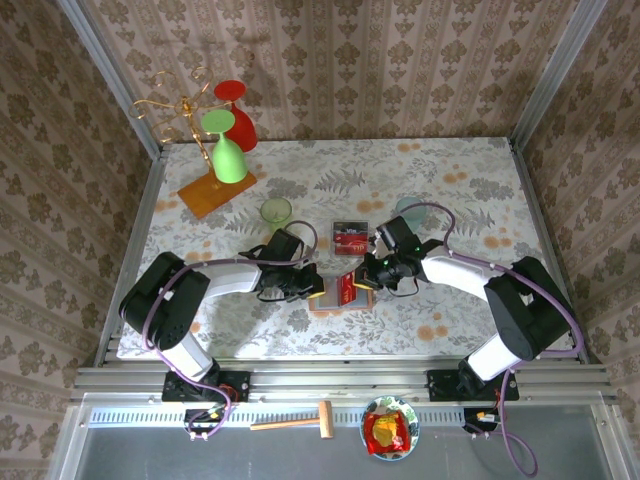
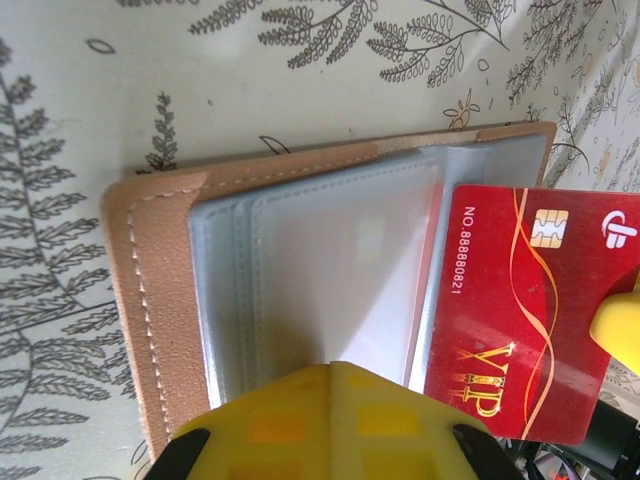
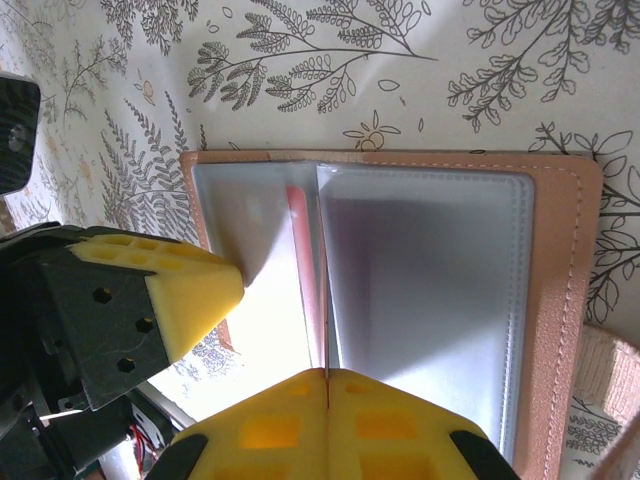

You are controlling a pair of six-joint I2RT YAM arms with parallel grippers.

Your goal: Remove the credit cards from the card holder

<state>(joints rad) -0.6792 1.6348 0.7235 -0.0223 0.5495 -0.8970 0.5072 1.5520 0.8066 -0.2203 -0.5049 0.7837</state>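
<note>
The tan card holder point(image 1: 328, 300) lies open on the table, its clear grey-blue pockets point(image 2: 330, 260) facing up. My left gripper point(image 2: 333, 372) is shut, its yellow tips pinching the left pocket page. My right gripper point(image 3: 328, 378) is shut on a red credit card point(image 2: 520, 320) marked VIP, seen edge-on as a thin red line point(image 3: 325, 320) between the pads. The card stands over the holder's right half point(image 3: 560, 280), fully drawn out of its pocket. From above, the two grippers point(image 1: 312, 288) point(image 1: 366, 278) face each other across the holder.
A clear box point(image 1: 350, 238) with a red card inside sits just behind the holder. A small green cup point(image 1: 276, 211) and a clear glass point(image 1: 410, 212) stand further back. A gold rack on an orange base point(image 1: 215, 192) holds green and red glasses at the back left.
</note>
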